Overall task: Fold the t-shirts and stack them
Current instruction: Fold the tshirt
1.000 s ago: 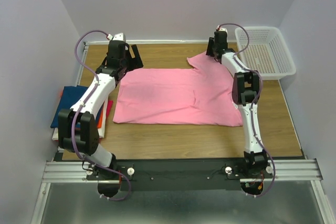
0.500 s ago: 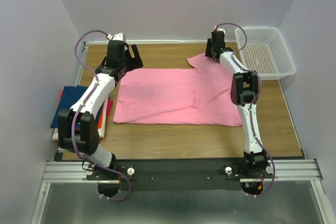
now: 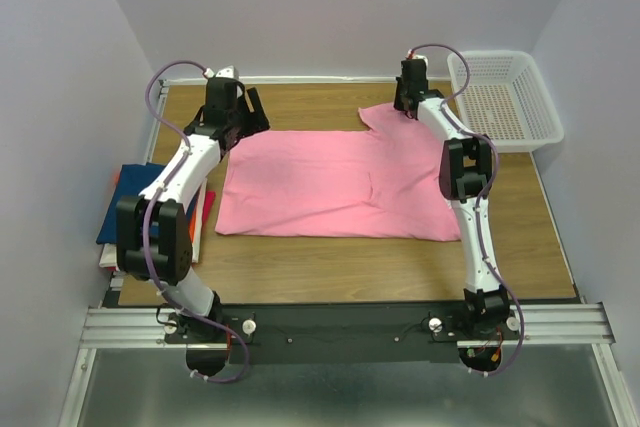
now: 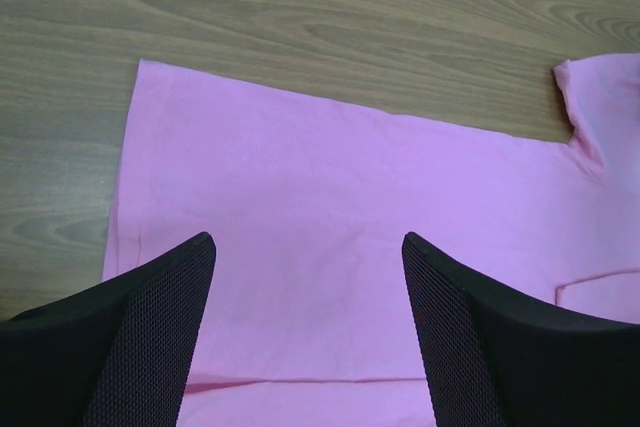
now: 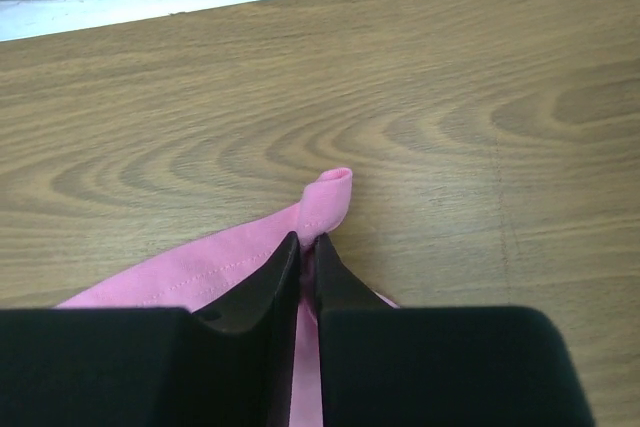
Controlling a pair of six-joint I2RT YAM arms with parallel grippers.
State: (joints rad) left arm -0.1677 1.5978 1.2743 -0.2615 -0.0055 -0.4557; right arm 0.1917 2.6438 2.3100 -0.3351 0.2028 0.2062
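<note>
I see a white mesh basket (image 3: 500, 107) sitting at the far right corner of the wood-grain tabletop (image 3: 340, 265). A pale strip (image 3: 320, 78) runs along its far edge, and a metal rail (image 3: 120, 327) spans the near edge.

The left arm (image 3: 185, 172) covers part of the folded t-shirt stack (image 3: 125, 199). The pink t-shirt (image 4: 330, 207) runs past the left wrist view's right and bottom edges.

Lab test bay; plain walls (image 3: 330, 7), aluminium rail (image 3: 340, 325).
</note>
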